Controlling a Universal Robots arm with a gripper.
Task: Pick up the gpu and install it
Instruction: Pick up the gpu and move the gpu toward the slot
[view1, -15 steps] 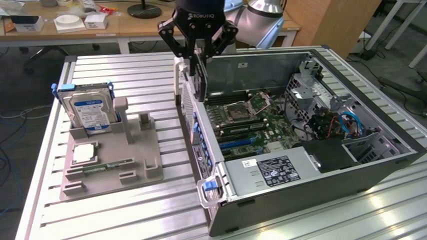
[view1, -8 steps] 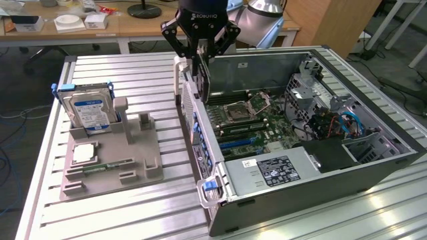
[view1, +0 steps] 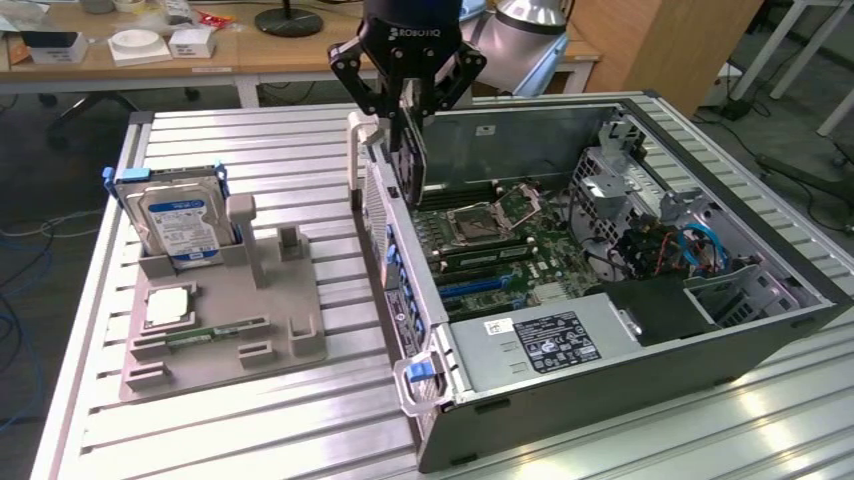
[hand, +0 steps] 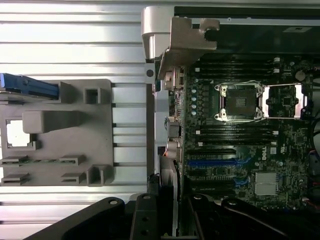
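- My gripper (view1: 406, 100) is clenched on the gpu (view1: 408, 155), its black jointed fingers (view1: 457, 78) pinching the card's upper edge from both sides.
- The gpu is a thin, flat, dark slab. It hangs on edge in the air above the left wall of the open case (view1: 747, 330), clear of the board below.
- In the wrist view the card is seen edge-on, and its pale, folded sheet-metal bracket (hand: 185, 37) is at the end far from my fingers.
- In the exterior view, at about five o'clock from my gripper, lies the green motherboard (view1: 534, 240). It is flat and densely dotted with small parts.
- The board carries a square CPU socket (view1: 477, 218) framed in shiny metal.
- Long, narrow black memory slots (hand: 235, 132) run in parallel rows beside the socket, and a bright blue expansion slot (hand: 215, 162) lies next to them.
- At six o'clock on the case's floor sits a boxy silver power supply (view1: 547, 335) with a black label.
- At three o'clock in the case, glossy blue cables (view1: 694, 245) loop past perforated metal cages.
- At eight o'clock from my gripper sits a matte grey moulded tray (view1: 254, 300) with blocky posts and pockets.
- A silver hard drive (view1: 180, 220) with a blue-white label stands upright in the tray's far corner.
- Everything rests on a ribbed aluminium table (view1: 214, 430) with long, straight grooves.
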